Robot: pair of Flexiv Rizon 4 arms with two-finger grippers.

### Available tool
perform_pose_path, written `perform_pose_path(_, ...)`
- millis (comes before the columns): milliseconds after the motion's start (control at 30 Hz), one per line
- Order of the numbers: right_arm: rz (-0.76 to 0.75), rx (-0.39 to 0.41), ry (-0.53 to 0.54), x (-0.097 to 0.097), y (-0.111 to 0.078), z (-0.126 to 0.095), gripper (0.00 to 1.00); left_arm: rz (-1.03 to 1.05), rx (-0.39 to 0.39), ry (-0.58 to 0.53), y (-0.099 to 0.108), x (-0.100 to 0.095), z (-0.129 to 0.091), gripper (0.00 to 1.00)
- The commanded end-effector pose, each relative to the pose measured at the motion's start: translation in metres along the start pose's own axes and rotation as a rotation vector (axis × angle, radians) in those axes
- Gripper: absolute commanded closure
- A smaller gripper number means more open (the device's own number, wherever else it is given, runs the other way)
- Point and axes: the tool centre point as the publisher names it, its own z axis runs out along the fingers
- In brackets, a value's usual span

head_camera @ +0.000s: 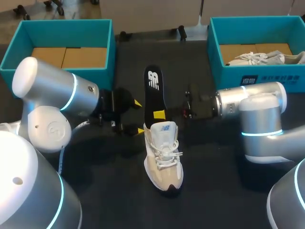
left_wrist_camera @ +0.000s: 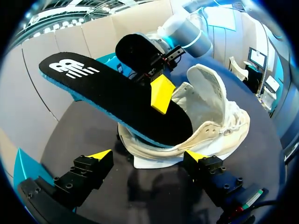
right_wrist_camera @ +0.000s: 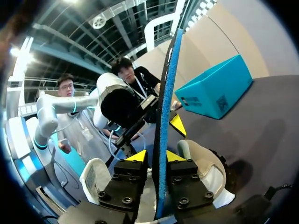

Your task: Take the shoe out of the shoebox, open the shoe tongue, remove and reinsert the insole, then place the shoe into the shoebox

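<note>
Right pincer [right_wrist_camera: 158,156] clamps insole [head_camera: 155,90] above black table [head_camera: 214,191].

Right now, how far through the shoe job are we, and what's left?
Done: the shoe is out, tongue lifted. In hand: the right gripper is shut on the insole, one end inside the shoe; coming out or going back, I cannot tell. The left gripper is open, facing the heel. Left: seat the insole, then put the shoe in the shoebox.
</note>
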Motion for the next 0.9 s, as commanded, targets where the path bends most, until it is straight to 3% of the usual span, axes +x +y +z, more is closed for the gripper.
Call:
perform_pose_path(33, 0.01, 0.005, 0.001, 0.0, -0.007, 0.002, 1.0, 0.0, -0.004, -0.003, -0.001, 0.001, 0.0, 0.0)
perform_pose_path(467, 0.098, 0.052, -0.024, 0.007, -0.037, 0.0, 1.0, 0.0, -0.004, -0.003, -0.001, 0.001, 0.0, 0.0)
perform_pose_path(667, 0.108, 0.047, -0.032, 0.01, -0.041, -0.005, 1.0, 0.0, -0.004, -0.003, -0.001, 0.001, 0.0, 0.0)
perform_pose_path(700, 0.097, 0.043, -0.032, 0.009, -0.038, -0.005, 0.89, 0.0, -0.004, -0.003, -0.001, 0.001, 0.0, 0.0)
perform_pose_path(800, 0.075, 0.06, -0.035, 0.008, -0.029, -0.003, 0.79, 0.0, -0.004, -0.003, -0.001, 0.001, 0.0, 0.0)
perform_pose_path(900, 0.056, 0.065, -0.035, 0.005, -0.022, -0.003, 0.78, 0.0, -0.004, -0.003, -0.001, 0.001, 0.0, 0.0)
